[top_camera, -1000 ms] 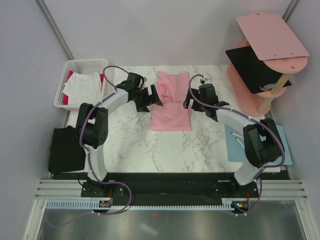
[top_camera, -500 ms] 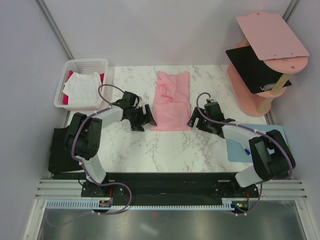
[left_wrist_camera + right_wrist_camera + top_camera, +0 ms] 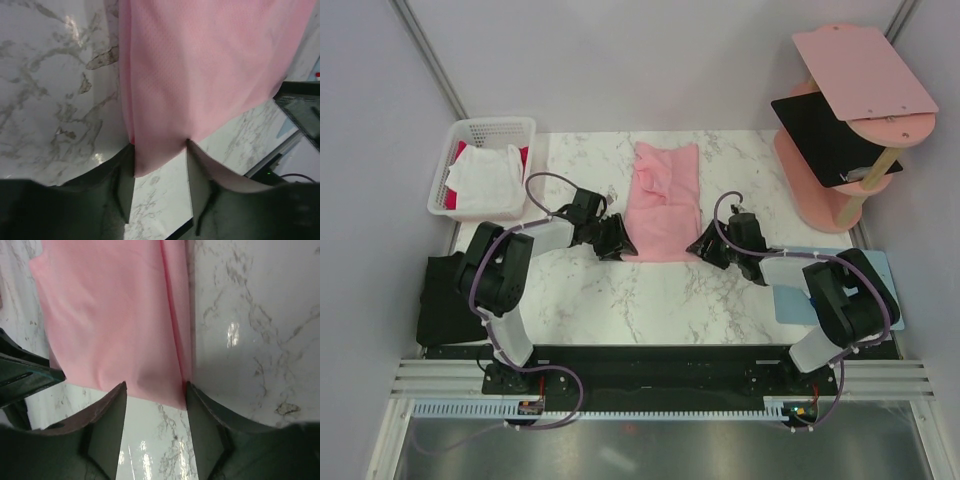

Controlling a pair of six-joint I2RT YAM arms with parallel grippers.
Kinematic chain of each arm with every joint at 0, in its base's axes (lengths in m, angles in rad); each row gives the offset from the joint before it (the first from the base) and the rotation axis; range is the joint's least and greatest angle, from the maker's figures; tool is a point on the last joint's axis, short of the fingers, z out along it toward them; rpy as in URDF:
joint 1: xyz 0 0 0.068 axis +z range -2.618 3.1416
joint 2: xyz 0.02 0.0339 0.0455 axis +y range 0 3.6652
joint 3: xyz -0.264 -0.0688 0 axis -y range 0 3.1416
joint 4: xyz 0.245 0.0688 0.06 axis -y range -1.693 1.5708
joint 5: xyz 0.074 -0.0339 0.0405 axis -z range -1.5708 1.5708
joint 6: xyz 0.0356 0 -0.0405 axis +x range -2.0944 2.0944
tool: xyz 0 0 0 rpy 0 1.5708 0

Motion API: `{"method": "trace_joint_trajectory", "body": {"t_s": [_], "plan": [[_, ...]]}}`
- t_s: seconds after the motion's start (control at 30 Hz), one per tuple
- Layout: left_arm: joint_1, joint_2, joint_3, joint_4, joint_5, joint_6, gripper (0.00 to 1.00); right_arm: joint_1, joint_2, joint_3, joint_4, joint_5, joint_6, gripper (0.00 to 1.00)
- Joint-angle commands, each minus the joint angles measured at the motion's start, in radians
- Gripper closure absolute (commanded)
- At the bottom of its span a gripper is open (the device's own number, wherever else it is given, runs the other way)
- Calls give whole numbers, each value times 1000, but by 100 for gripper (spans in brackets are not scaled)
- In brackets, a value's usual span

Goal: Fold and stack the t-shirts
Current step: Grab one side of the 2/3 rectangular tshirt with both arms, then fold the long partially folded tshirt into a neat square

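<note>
Top external view: low at both near corners of the pink shirt, flat on the table, with left claw and right claw spread, not pinching, probably to lift the hem for folding.

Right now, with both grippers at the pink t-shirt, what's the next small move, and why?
Probably close both grippers. The left gripper and right gripper each stand open with a near hem corner of the pink t-shirt between the fingers, so pinching them likely starts the fold.
</note>
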Motion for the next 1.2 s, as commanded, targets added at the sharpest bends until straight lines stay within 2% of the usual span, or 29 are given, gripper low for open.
{"method": "trace_joint_trajectory", "body": {"t_s": [0.0, 0.03, 0.07, 0.17, 0.5, 0.67, 0.77, 0.9, 1.0, 1.17], "plan": [[-17, 68, 35, 50, 19, -26, 61, 12, 119, -59, 142, -72, 75, 54], [-22, 70, 38, 50, 28, -24, 88, 12, 131, -60, 161, -85, 84, 64], [-23, 68, 38, 51, 30, -24, 98, 16, 140, -60, 170, -97, 87, 82], [-25, 24, 9, 47, 19, -24, 98, 26, 124, -76, 176, -96, 81, 98], [-68, -245, -168, -27, 22, -14, 98, 85, -134, -163, -29, -120, 0, 100], [-69, -340, -179, -107, 56, -10, 98, 102, -301, -181, -126, -142, -8, 100], [-68, -360, -116, -156, 42, 0, 98, 102, -382, -119, -204, -97, -46, 99], [-65, -311, 43, -193, 39, 22, 98, 101, -404, 10, -296, 22, -119, 99], [-49, -233, 163, -211, 42, 35, 98, 99, -360, 122, -321, 114, -176, 99], [-5, -54, 368, -226, 91, 54, 98, 85, -197, 308, -316, 208, -245, 98]]}}
